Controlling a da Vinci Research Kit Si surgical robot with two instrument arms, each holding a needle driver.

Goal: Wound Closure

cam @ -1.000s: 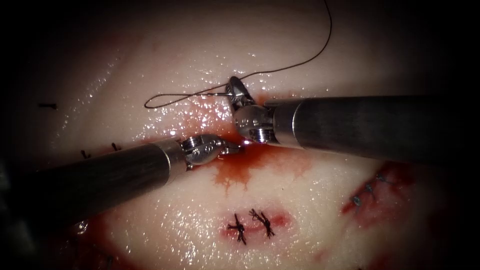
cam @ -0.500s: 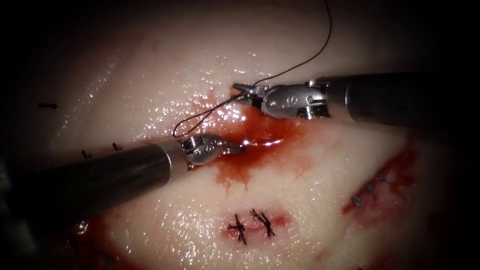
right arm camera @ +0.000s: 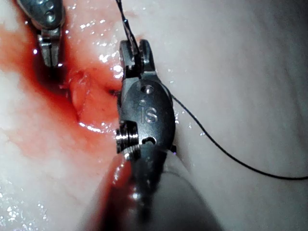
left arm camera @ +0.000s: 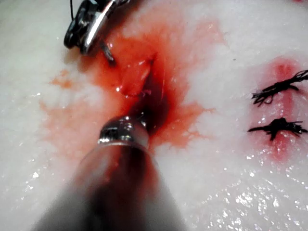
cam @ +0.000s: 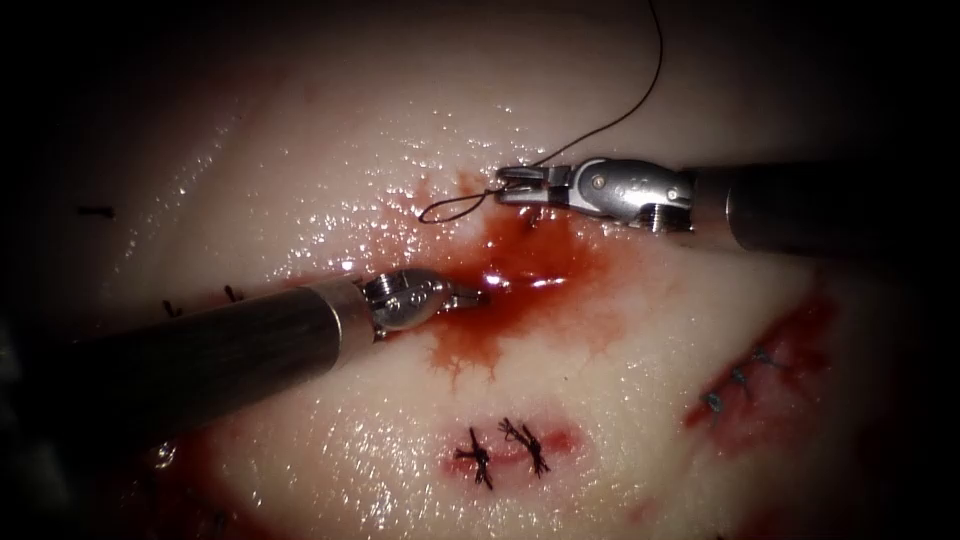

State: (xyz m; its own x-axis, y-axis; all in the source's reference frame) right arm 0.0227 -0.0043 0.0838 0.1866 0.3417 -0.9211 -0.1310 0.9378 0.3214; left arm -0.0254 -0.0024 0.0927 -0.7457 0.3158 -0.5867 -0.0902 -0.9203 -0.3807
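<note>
The cut (cam: 520, 283) lies in the middle of the tissue (cam: 330, 150), flooded with red fluid (cam: 470, 350). My left tool (cam: 478, 296) comes in from the left, its jaws shut with their tips inside the cut (left arm camera: 147, 91); I cannot tell whether they pinch tissue. My right tool (cam: 505, 186) lies flat above the cut, shut on the needle (cam: 530, 216). Only a short dark stub of the needle (left arm camera: 108, 53) juts from under the jaws and meets the tissue at the cut's upper edge. The thread (cam: 450, 207) makes a small loop left of the right jaws, then runs up out of view.
Two tied black stitches (cam: 500, 450) sit below the cut. An older stitched wound (cam: 740, 380) lies at the right and more stitches (cam: 200, 300) by the left shaft. A cut end of thread (cam: 97, 212) lies far left.
My right tool has straightened its wrist and moved right and slightly up. The thread loop has shrunk and followed it to the right. The left tool has stayed still.
</note>
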